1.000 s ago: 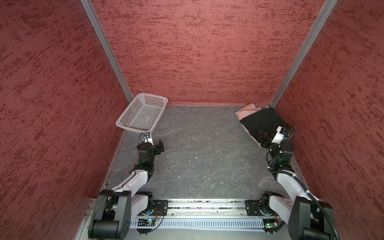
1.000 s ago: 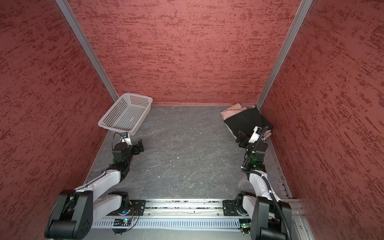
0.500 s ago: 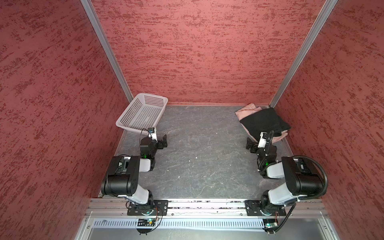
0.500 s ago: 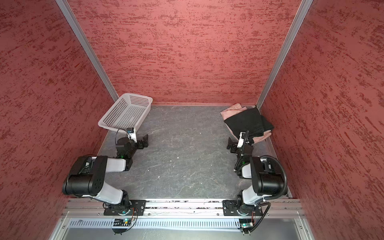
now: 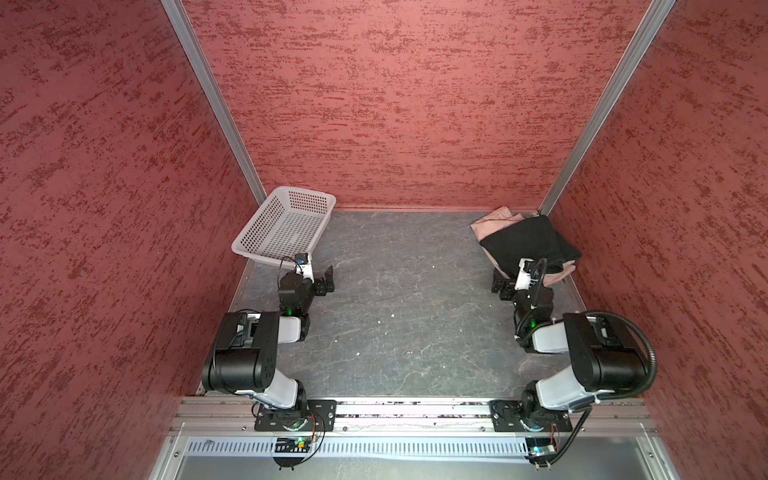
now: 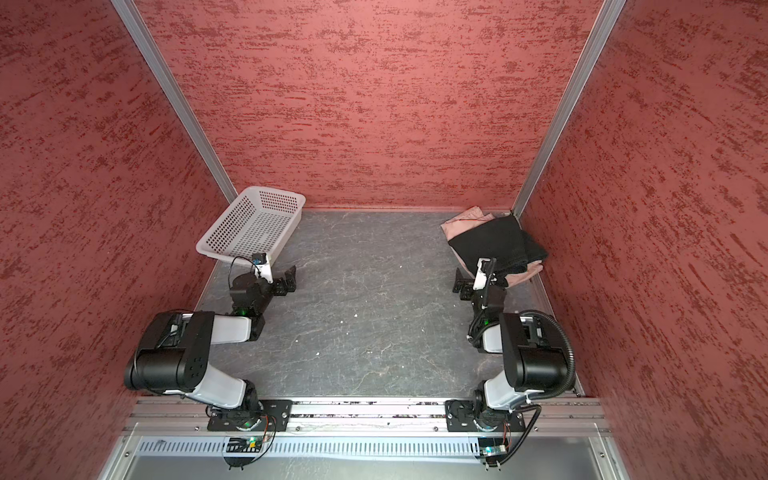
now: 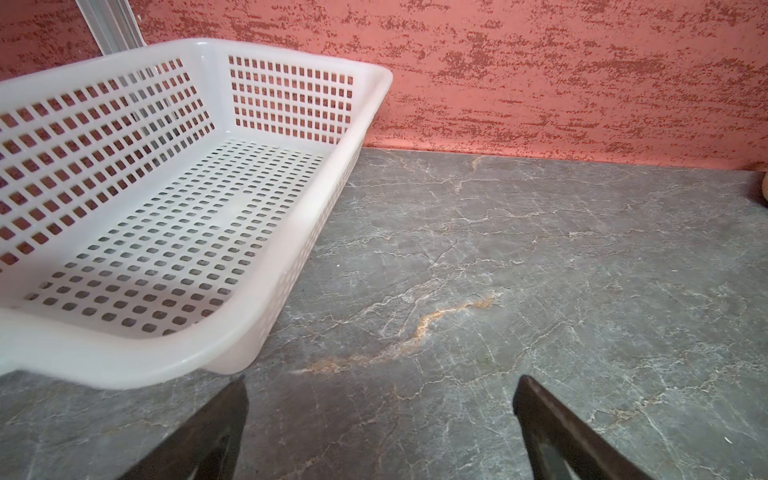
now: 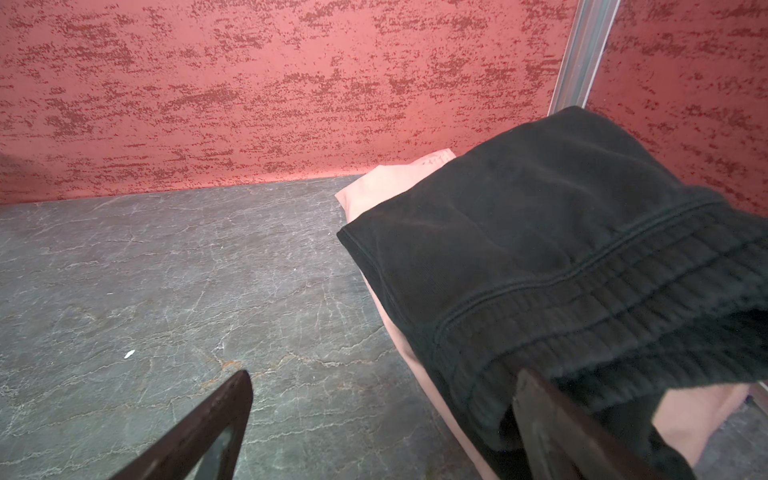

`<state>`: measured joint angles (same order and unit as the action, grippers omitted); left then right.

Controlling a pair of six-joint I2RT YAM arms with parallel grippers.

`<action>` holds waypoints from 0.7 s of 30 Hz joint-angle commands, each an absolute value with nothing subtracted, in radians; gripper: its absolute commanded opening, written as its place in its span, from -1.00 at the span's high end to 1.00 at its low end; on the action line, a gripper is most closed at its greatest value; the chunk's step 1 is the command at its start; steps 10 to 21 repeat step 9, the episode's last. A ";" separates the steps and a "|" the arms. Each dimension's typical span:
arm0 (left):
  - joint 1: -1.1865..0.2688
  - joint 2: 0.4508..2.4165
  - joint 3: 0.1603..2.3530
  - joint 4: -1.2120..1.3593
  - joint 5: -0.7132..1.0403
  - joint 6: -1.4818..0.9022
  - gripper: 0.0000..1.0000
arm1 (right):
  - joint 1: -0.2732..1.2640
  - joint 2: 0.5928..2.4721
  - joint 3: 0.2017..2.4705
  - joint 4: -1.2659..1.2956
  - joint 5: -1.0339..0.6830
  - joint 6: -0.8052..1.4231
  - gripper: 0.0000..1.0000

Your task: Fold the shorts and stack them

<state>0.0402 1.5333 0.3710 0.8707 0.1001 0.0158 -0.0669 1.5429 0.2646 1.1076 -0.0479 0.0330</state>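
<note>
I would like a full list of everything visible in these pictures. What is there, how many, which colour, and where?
basket: one, white, with holes, far left corner of the table.
black shorts: one pair, black, far right corner, lying on the pink shorts.
pink shorts: one pair, dusty pink, far right corner, under the black pair.
table: one, grey with pale veins, under everything.
walls: three, red, around the table.
arms: two, black and white, mounted at the near edge.
left gripper: one, black, open, beside the basket.
right gripper: one, black, open, at the near edge of the shorts.
</note>
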 commanded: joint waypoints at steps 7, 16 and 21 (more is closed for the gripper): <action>0.049 1.532 0.384 0.885 0.112 0.014 -0.99 | -0.060 1.540 0.293 1.119 0.030 0.029 -0.98; 0.051 1.533 0.383 0.886 0.115 0.014 -0.99 | -0.060 1.540 0.293 1.121 0.029 0.030 -0.98; 0.051 1.533 0.383 0.886 0.115 0.014 -0.99 | -0.060 1.540 0.293 1.121 0.029 0.030 -0.98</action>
